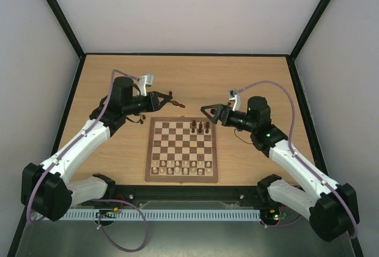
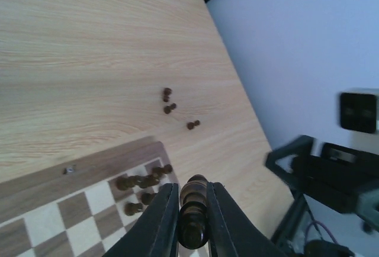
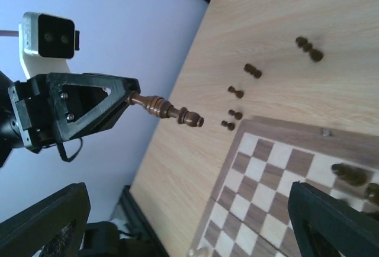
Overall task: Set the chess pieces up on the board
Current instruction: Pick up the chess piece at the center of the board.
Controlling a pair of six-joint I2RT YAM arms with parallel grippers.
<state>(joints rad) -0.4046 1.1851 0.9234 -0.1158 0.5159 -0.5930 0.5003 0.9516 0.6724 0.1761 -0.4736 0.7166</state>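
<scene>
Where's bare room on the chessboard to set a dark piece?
On the square checkered wooden chessboard: far rows left of the dark brown wooden chessmen, and middle rows before the pale cream chessmen. Crowded: far-right corner and nearest rows.

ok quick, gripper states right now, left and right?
Left gripper: closed on a dark chess piece.
Right gripper: open, holding nothing.

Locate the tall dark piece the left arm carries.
The tall dark piece sticks out of the shut left gripper, over the table just beyond the board's far edge in the top view, left of centre.
</scene>
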